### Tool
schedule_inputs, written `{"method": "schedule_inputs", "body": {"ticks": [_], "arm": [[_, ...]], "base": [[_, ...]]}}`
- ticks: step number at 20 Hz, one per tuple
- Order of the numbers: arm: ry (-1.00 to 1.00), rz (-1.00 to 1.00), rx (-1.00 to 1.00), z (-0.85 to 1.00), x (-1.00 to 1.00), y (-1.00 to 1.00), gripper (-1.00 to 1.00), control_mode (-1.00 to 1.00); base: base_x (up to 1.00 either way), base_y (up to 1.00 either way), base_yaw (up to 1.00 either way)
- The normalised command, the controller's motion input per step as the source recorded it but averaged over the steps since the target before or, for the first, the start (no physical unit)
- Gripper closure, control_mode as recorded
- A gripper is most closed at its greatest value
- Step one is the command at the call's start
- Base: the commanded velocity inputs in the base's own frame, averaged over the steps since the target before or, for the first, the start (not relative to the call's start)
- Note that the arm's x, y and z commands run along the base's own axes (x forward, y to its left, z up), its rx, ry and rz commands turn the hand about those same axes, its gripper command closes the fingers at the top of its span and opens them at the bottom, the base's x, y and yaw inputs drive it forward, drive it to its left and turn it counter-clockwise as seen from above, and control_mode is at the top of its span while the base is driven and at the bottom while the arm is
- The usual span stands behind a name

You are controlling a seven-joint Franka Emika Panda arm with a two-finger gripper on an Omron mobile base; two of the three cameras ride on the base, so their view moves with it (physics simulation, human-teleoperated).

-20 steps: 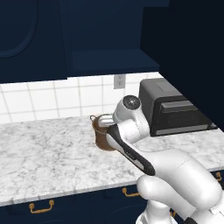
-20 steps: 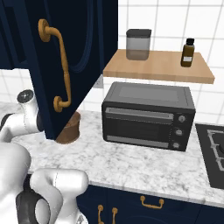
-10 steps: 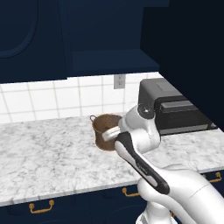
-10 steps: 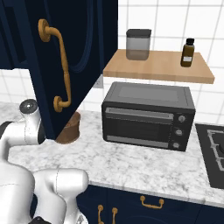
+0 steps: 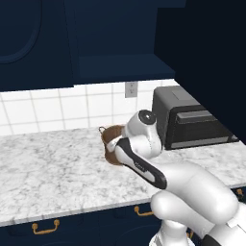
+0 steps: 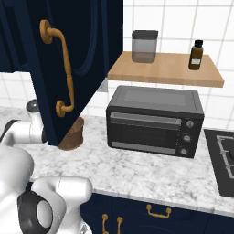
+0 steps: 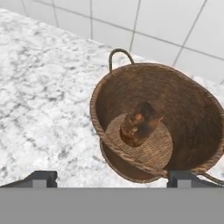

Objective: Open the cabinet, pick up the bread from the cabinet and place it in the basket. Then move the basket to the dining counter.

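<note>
The gripper stood with its jaws spread wide and grasped nothing; the two dark fingertips rose at the lower edge of the hand view, one to each side of the basket's near rim. The basket, brown and woven, lay directly ahead of the fingertips on the marble worktop, with one loop handle visible at its far rim. The bread, a small brown bun, rested on the basket floor near the centre, apart from the fingers. In the left base view, the arm reached forward over the worktop, and its wrist covered most of the basket, which stood near the tiled wall. The black toaster oven stood to the right of the basket. In the right base view, the cabinet door hung open with its brass handle facing the camera, and the basket showed partly below the door's lower edge, left of the toaster oven.
</note>
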Motion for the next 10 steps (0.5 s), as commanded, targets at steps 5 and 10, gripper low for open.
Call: {"method": "schedule_inputs", "body": {"ticks": [5, 10], "arm": [[0.12, 0.01, -0.03, -0.14, 0.08, 0.04, -1.00, -1.00], [0.05, 0.00, 0.00, -0.12, 0.05, 0.15, -1.00, -1.00]], "base": [[0.00, 0.00, 0.00], [0.00, 0.00, 0.00]]}}
